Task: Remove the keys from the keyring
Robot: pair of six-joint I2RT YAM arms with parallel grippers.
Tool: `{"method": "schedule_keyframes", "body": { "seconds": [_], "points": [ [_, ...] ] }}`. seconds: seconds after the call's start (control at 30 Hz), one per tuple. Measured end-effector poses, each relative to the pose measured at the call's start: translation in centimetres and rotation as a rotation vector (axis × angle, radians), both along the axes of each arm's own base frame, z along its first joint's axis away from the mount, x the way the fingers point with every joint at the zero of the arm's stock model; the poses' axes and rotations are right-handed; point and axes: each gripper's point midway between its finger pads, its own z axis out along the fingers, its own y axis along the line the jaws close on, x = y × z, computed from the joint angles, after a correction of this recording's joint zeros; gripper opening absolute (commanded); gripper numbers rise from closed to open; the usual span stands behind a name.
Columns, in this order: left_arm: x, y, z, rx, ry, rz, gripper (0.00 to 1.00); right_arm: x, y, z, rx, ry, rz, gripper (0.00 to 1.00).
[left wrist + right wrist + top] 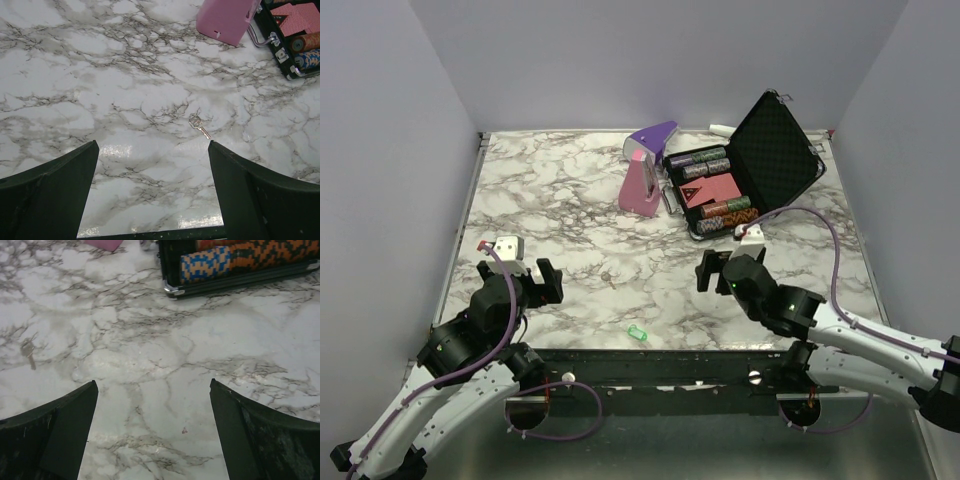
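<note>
A small bright green item [637, 333] lies on the marble near the front edge, between the two arms. A small silvery key [199, 126] lies flat on the marble, just ahead of my left gripper's right finger. It also shows at the left of the right wrist view [27, 353]. I cannot make out the keyring in any view. My left gripper [533, 285] [152, 145] is open and empty over bare marble. My right gripper [716, 270] [153, 383] is open and empty too.
A purple-and-pink wedge-shaped object [645, 175] [225, 20] stands at the back centre. An open black case [760, 165] [220, 282] with poker chips and cards lies to its right. Grey walls surround the marble table [540, 200].
</note>
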Motion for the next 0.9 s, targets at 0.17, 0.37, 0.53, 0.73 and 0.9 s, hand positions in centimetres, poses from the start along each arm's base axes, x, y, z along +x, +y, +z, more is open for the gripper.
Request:
{"method": "schedule_keyframes", "body": {
  "seconds": [0.17, 0.37, 0.53, 0.73, 0.9],
  "points": [
    [0.0, 0.0, 0.0, -0.001, 0.000, -0.001, 0.99, 1.6, -2.5, -1.5, -0.083, -0.147, -0.081, 1.00],
    [0.0, 0.0, 0.0, -0.002, 0.000, -0.004, 0.99, 3.7, -3.0, -0.6, -0.180, -0.273, -0.069, 1.00],
    [-0.1, -0.2, -0.1, 0.002, 0.006, -0.015, 0.99, 5.6, -4.5, -0.4, -0.229, -0.326, -0.100, 1.00],
    [0.0, -0.6, -0.6, 0.023, 0.030, -0.032, 0.99, 8.0, -6.8, -2.4, -0.284, -0.287, -0.108, 1.00],
    [0.1, -0.6, -0.6, 0.028, 0.029, -0.035, 0.99, 10.6, -8.7, -3.6, -0.260, -0.247, -0.123, 1.00]
  ]
}}
